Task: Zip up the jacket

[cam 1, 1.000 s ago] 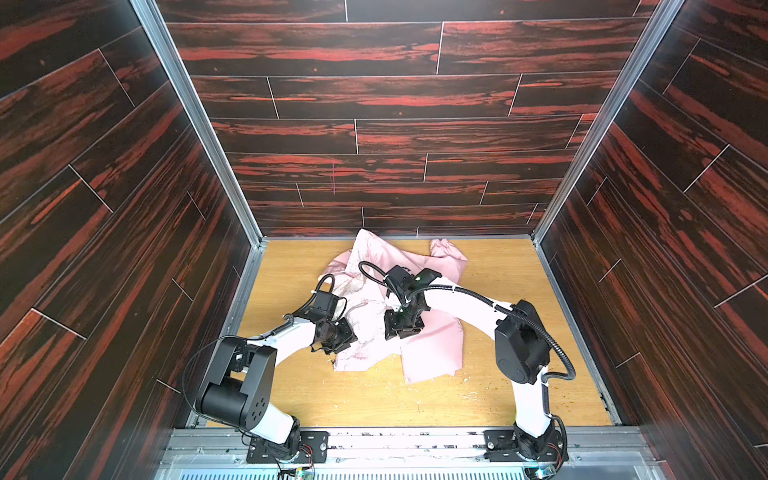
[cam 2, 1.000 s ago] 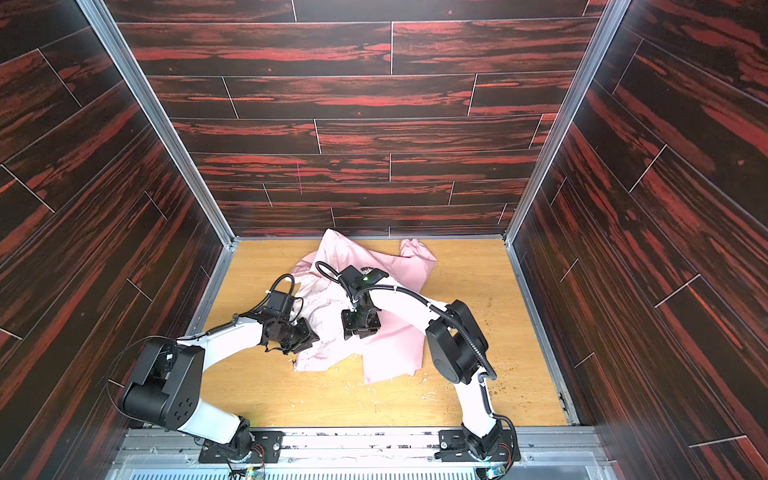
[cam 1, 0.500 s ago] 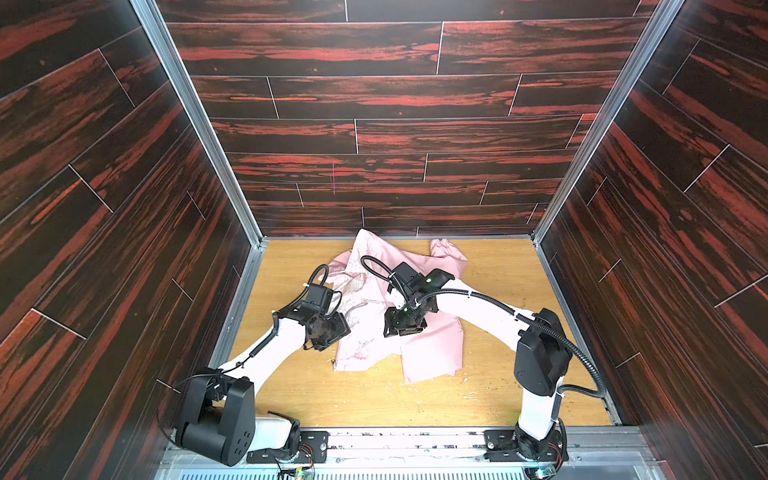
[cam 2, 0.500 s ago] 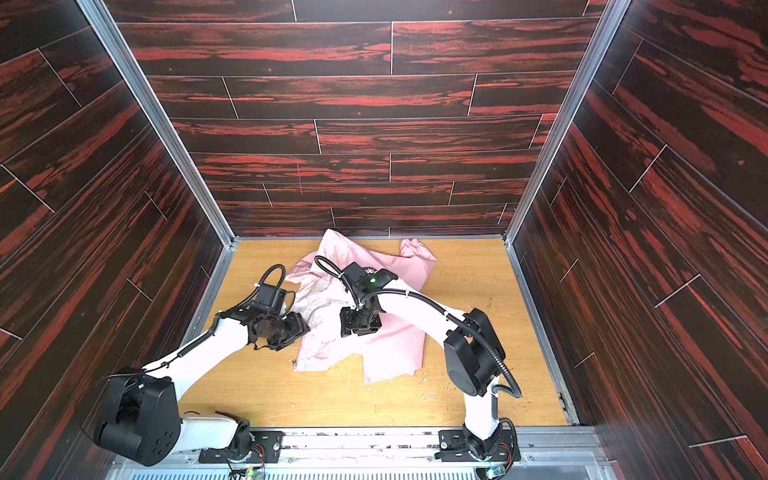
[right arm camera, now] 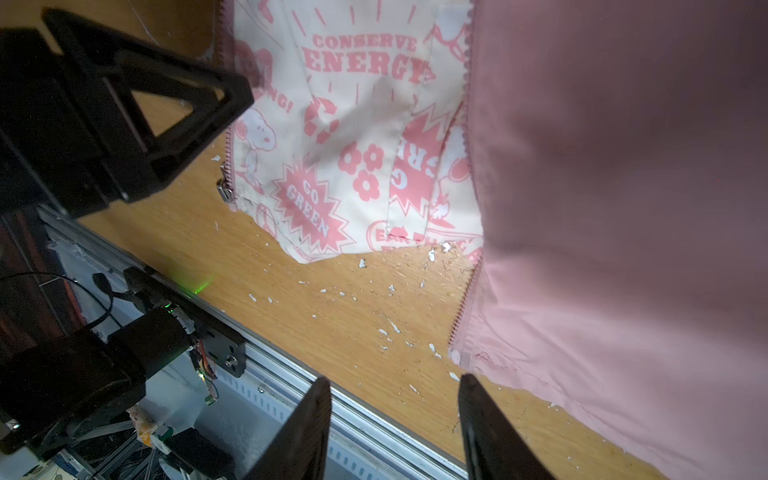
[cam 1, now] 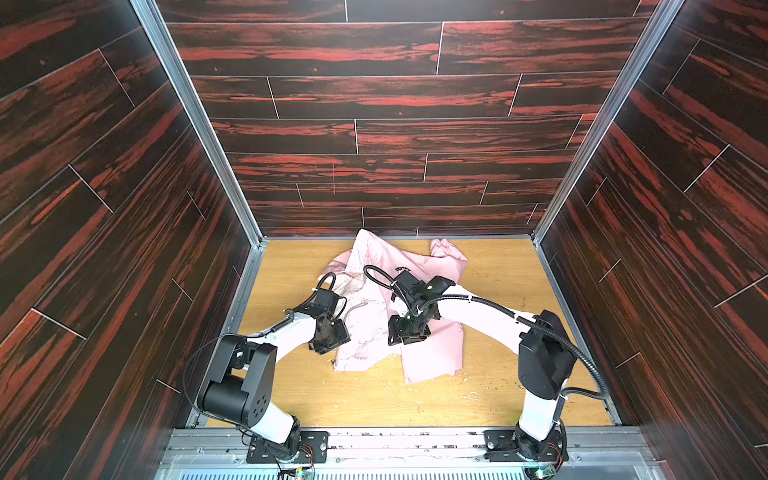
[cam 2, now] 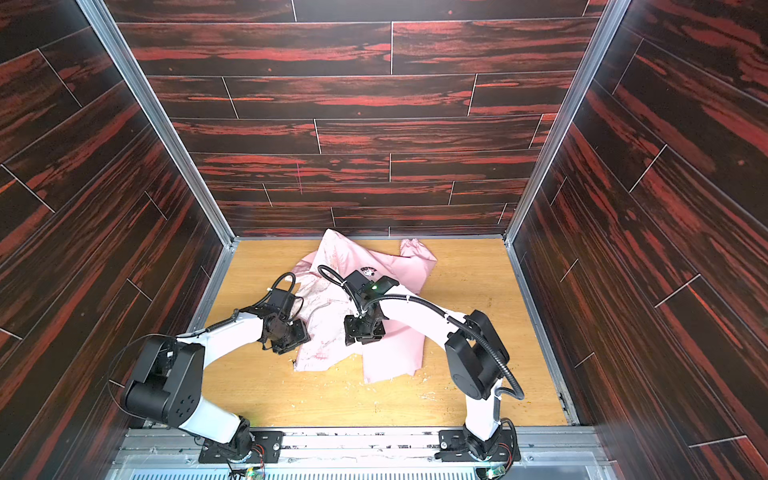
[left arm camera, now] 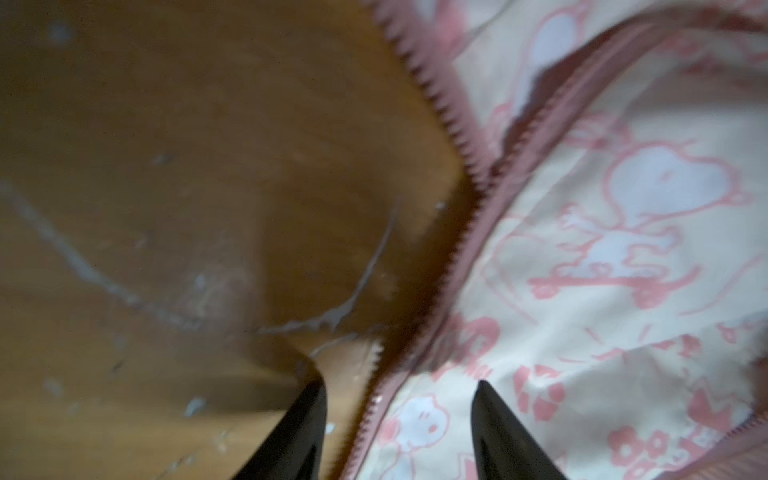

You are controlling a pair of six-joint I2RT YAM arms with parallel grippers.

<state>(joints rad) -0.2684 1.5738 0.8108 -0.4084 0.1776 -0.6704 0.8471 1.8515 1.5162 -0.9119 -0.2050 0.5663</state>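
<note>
The light-pink jacket (cam 1: pixel 432 353) (cam 2: pixel 395 357) lies unzipped on the wooden floor, its pale patterned lining (right arm camera: pixel 353 137) facing up on one front panel. My left gripper (cam 1: pixel 330 337) (cam 2: pixel 291 338) (left arm camera: pixel 397 384) is open low over that panel's edge. One fingertip is over the floor and one over the lining, with the zipper teeth (left arm camera: pixel 453 257) running between them. The metal zipper slider (right arm camera: pixel 225 192) sits near the hem, close to the left gripper (right arm camera: pixel 166 116). My right gripper (cam 1: pixel 407 332) (cam 2: pixel 363 332) (right arm camera: pixel 395 378) hangs open above the jacket's middle, with nothing between its fingers.
Dark red plank walls close in the floor on three sides. A metal rail (cam 1: pixel 415 440) with both arm bases runs along the front. White flecks (right arm camera: pixel 386 328) litter the wood near the hem. Bare floor (cam 1: pixel 519 291) lies right of the jacket.
The left gripper's jaws have opened. The left arm swung out to the left and came back beside the lining panel's edge. The right gripper has stayed in place.
</note>
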